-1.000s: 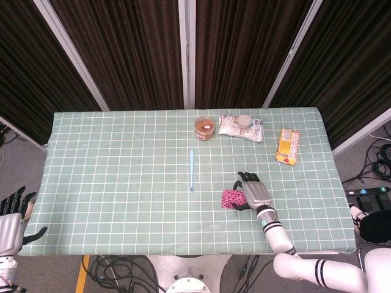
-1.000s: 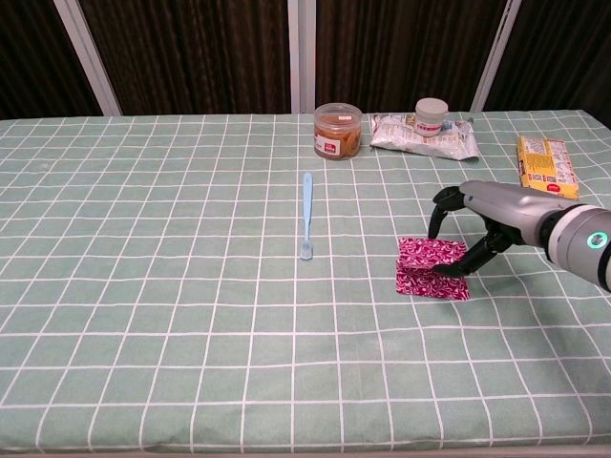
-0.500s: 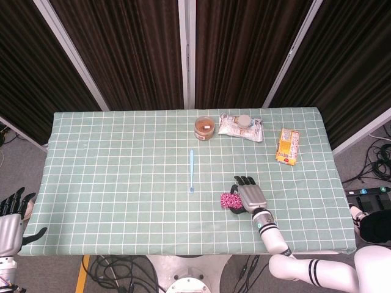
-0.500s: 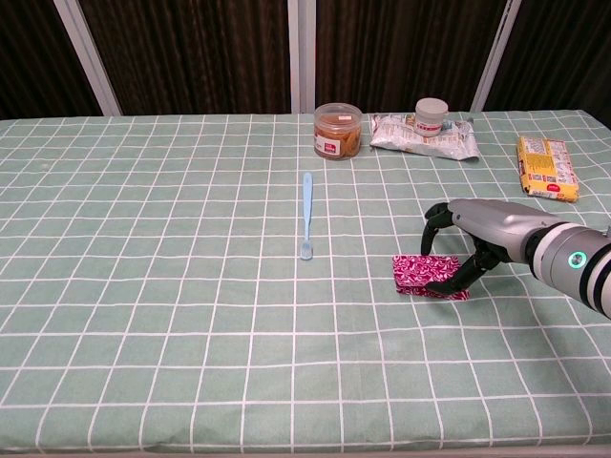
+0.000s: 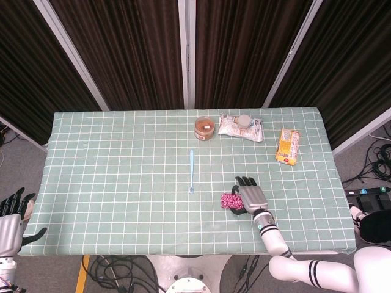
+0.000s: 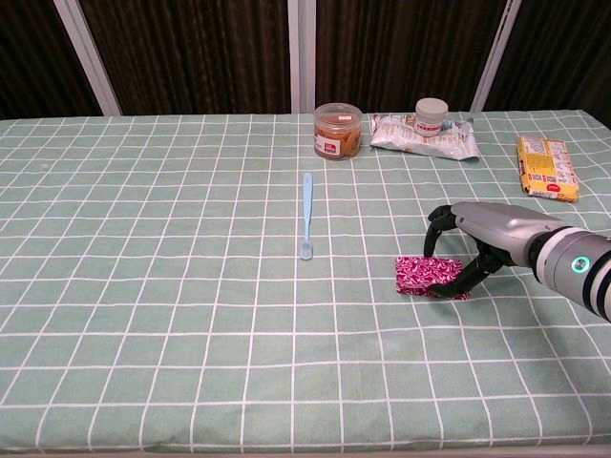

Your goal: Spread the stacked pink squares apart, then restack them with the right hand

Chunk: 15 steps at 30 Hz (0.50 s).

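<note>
The pink patterned squares [image 6: 423, 275] [image 5: 230, 199] lie flat in one stack on the green checked cloth, right of centre near the front. My right hand [image 6: 480, 242] [image 5: 252, 196] arches over the stack's right end. Its thumb tip touches the near right corner, and the other fingers [image 6: 435, 221] curve apart above the cloth just behind the stack. Nothing is pinched between them. My left hand [image 5: 11, 215] hangs off the table's front left corner, fingers spread and holding nothing.
A light blue spoon [image 6: 306, 215] lies left of the stack, pointing away. At the back stand a brown jar [image 6: 337, 131], a crinkled packet with a small white jar on top and a yellow box [image 6: 546, 167].
The stack showed more of its top face a second ago and now covers less of the cloth. My right hand drew back a little towards the front, and its fingers sank towards the cloth.
</note>
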Each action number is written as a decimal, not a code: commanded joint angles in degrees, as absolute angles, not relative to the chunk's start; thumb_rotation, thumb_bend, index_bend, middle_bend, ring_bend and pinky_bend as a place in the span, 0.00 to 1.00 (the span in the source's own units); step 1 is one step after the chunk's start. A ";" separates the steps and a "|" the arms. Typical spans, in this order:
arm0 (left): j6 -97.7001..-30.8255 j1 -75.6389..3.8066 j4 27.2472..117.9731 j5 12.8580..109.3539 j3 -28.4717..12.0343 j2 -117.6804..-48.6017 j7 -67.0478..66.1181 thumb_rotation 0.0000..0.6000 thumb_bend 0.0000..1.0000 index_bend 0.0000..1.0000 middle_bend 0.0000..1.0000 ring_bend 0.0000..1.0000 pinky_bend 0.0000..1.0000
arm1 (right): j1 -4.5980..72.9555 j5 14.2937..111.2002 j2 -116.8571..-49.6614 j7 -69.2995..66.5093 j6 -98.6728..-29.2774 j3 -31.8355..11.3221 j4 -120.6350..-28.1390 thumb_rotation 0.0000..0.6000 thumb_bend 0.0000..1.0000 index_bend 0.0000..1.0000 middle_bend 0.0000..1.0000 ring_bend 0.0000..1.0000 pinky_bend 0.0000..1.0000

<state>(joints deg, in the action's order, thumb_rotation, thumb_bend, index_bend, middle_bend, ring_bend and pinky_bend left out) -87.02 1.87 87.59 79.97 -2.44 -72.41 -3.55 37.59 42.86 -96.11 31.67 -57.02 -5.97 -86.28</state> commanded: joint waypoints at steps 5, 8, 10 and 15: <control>-87.08 1.93 87.54 79.93 -2.48 -72.40 -3.48 1.00 0.17 0.22 0.15 0.11 0.13 | 37.56 42.73 -96.30 31.76 -56.95 -5.70 -86.09 0.80 0.17 0.34 0.05 0.00 0.00; -87.06 1.91 87.56 79.98 -2.48 -72.42 -3.48 1.00 0.17 0.22 0.15 0.11 0.13 | 37.48 42.81 -96.37 31.75 -57.14 -5.64 -86.22 0.81 0.17 0.33 0.05 0.00 0.00; -87.04 1.90 87.55 79.97 -2.49 -72.44 -3.47 1.00 0.17 0.22 0.15 0.11 0.13 | 37.45 42.77 -96.33 31.87 -57.20 -5.54 -86.29 0.80 0.17 0.32 0.05 0.00 0.00; -86.98 1.89 87.41 79.94 -2.51 -72.48 -3.41 1.00 0.17 0.22 0.15 0.11 0.13 | 37.38 42.50 -96.21 32.13 -57.40 -5.46 -86.55 0.78 0.17 0.30 0.05 0.00 0.00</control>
